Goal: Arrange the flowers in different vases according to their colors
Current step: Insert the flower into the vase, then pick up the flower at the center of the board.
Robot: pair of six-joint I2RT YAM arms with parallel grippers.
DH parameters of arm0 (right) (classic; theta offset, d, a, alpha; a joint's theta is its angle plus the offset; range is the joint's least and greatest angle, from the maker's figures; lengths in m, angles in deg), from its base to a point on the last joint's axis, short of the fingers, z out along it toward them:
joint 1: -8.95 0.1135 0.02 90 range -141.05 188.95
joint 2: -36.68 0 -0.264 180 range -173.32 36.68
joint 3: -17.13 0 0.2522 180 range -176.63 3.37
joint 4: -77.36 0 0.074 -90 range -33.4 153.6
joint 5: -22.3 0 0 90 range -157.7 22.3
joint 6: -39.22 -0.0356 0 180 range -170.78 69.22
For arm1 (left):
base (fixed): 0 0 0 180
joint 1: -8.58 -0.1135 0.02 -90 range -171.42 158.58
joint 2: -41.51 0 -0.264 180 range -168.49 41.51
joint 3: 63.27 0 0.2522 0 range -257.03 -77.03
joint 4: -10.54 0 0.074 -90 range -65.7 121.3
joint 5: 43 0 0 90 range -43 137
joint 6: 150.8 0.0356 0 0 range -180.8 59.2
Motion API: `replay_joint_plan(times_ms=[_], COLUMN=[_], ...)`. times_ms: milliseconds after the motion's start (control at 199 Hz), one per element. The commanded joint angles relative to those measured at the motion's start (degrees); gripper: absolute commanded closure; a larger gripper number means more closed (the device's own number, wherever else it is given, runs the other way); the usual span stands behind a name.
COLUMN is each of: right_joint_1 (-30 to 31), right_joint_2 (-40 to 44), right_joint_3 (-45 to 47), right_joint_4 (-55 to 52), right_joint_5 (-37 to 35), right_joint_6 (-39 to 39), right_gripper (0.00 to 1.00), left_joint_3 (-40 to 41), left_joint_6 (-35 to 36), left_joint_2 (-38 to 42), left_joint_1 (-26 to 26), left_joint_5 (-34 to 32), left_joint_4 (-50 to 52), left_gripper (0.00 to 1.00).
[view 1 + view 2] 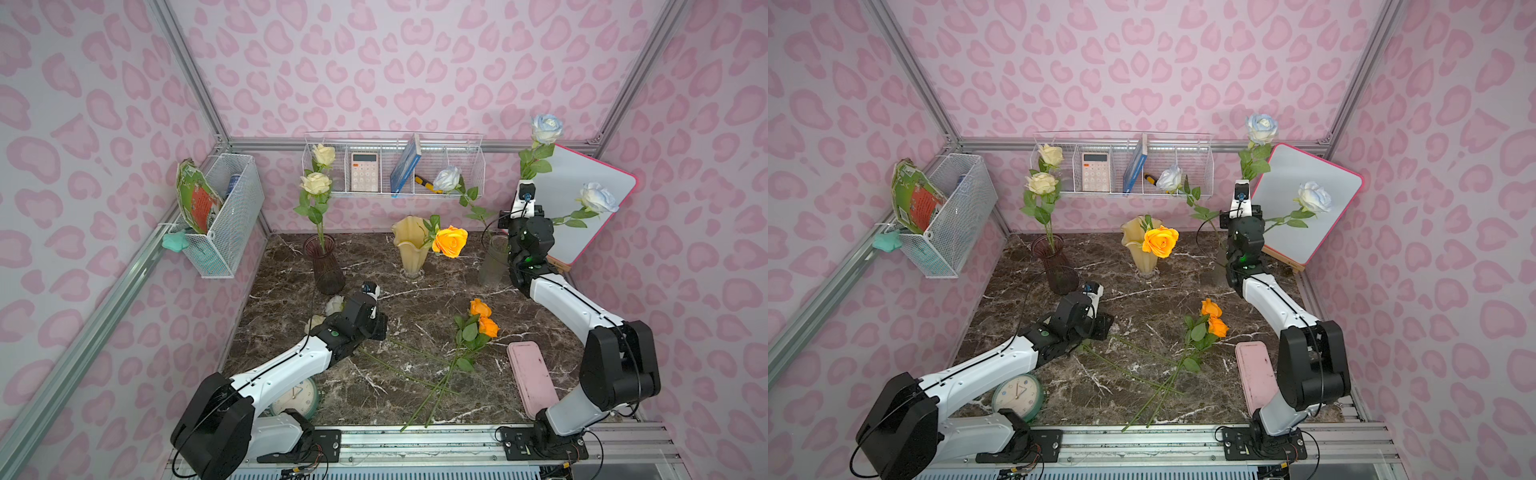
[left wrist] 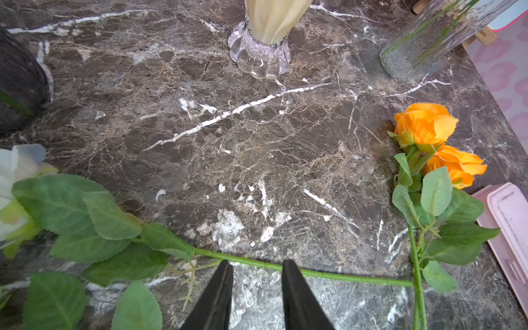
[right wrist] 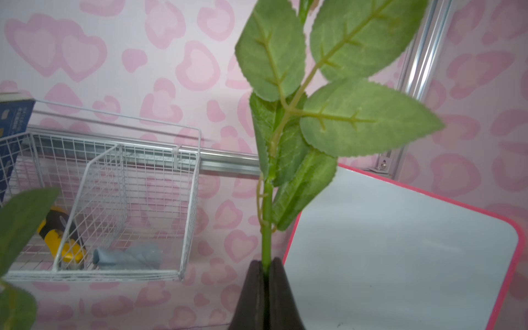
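Sorting is roughly half done — two cream roses stand in the dark vase, one orange rose in the yellow vase. The right claw is clenched on a blue-white rose rising above it. The left claw is parted, a stem crossing its tips. Two orange roses lie beside it.

1. The right arm is hiding much of the clear glass vase in the top right view.
2. The left arm is covering part of the cream rose.
3. The picture's edge is cutting off the held rose's stem above the leaves.
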Motion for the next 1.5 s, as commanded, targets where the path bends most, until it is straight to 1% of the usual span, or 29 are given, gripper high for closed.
replay_joint_plan(times_ms=[0,190,221,261,301,381,446,506,541,587,677,792,887,988,1068,1173,1343,1499], right_joint_1=[0.17,1.5,1.6,1.78,1.82,1.87,1.96,2.01,2.03,2.19,3.23,5.86,9.22,12.11,13.64,14.04,14.74,15.06], right_joint_2=[-0.04,1.77,2.1,2.63,3.3,4.33,5.13,6.42,7.21,8.29,10.83,15.55,20.12,25.71,30.22,34.53,41.85,46.45], right_joint_3=[3.41,9.66,10.22,11.36,13.16,15.09,15.99,17.05,17.46,17.37,17.13,17.32,17.92,18.55,20.64,22.13,26.02,28.32], right_joint_4=[6.73,10.23,9.74,9.82,10.9,10.66,10.01,10.15,9.74,8.44,5.7,1.36,-3.24,-11.36,-16.06,-23.55,-33.9,-40.53], right_joint_5=[0.06,-0.73,-0.6,-0.69,-1.16,-1.32,-1.72,-2.38,-2.26,-1.88,-1.74,-2.51,-3.74,-3.17,-1.41,-0.52,-1.28,-0.71], right_joint_6=[-1.47,-1.35,-1.55,-1.66,-2.15,-3.04,-3.58,-4.0,-4.33,-4.79,-4.8,-4.99,-4.94,-7.9,-10.9,-15.57,-22.22,-25.66], right_gripper=[1.0,1.0,0.93,0.8,0.72,0.61,0.56,0.47,0.45,0.43,0.41,0.39,0.39,0.38,0.38,0.38,0.4,0.4], left_joint_3=[0.61,1.08,1.09,1.08,1.08,1.28,1.33,1.63,1.69,1.62,0.46,-1.62,-4.83,-9.59,-11.9,-15.08,-24.52,-29.49], left_joint_6=[0.2,-0.15,-0.22,-0.34,-0.42,-0.69,-0.79,-0.7,-0.53,0.13,1.56,4.41,6.53,7.28,7.01,5.83,6.4,5.79], left_joint_2=[0.04,0.42,0.46,0.55,0.68,1.1,1.58,2.12,2.42,2.77,3.23,2.52,-0.15,-4.78,-8.19,-12.9,-22.34,-27.82], left_joint_1=[0.0,0.49,0.47,0.59,0.7,1.01,1.39,2.05,2.64,3.68,6.97,12.2,15.98,18.89,20.32,21.06,23.56,24.25], left_joint_5=[-0.07,0.22,0.22,0.29,0.31,0.35,0.93,2.05,2.57,3.77,3.64,4.73,6.04,6.64,7.61,8.3,7.66,9.52], left_joint_4=[-1.59,-2.1,-2.06,-2.05,-2.08,-1.92,-1.69,-1.93,-2.12,-2.33,-1.47,0.17,3.17,6.16,6.23,6.55,12.14,13.58], left_gripper=[0.65,0.65,0.65,0.65,0.64,0.64,0.64,0.61,0.6,0.59,0.59,0.58,0.58,0.58,0.58,0.58,0.59,0.6])
